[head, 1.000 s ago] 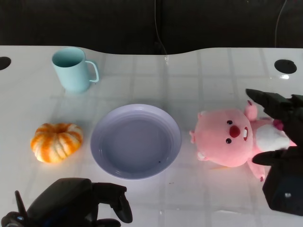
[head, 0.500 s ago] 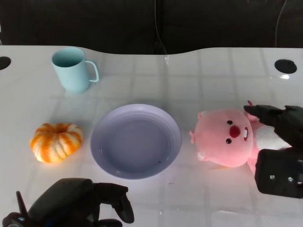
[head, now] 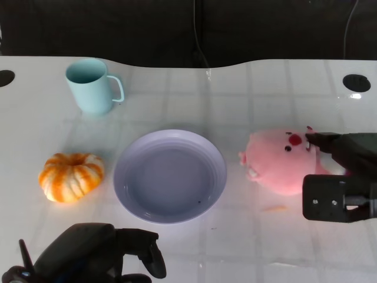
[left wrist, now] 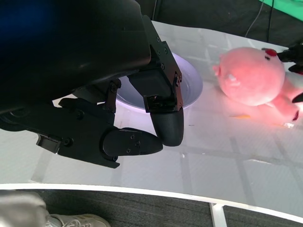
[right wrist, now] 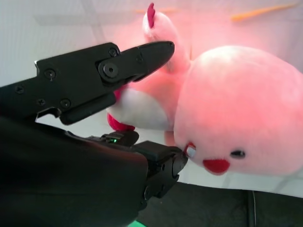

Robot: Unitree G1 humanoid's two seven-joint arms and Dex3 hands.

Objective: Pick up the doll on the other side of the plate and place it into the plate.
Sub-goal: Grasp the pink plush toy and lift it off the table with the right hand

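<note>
The pink doll [head: 274,168] lies right of the lilac plate [head: 125,158], its head tipped up and back. My right hand [head: 341,174] reaches round its body from the right, one finger over the top and the thumb in front. In the right wrist view the fingers [right wrist: 118,66] stand open round the doll's [right wrist: 241,127] white belly. My left hand [head: 97,256] sits at the near table edge below the plate, fingers curled in, holding nothing. The left wrist view shows that left hand [left wrist: 113,99], the plate's rim [left wrist: 193,90] and the doll [left wrist: 251,78] beyond it.
A light blue mug [head: 91,86] stands at the back left. An orange-and-white pumpkin [head: 70,177] rests left of the plate. A small orange scrap [head: 272,207] lies on the white table near the doll. Round black holes [head: 355,82] mark the table's far corners.
My right hand has moved over the doll's body, still open. The doll's head has tipped up and back, so its face now points away from me. The left hand has not moved.
</note>
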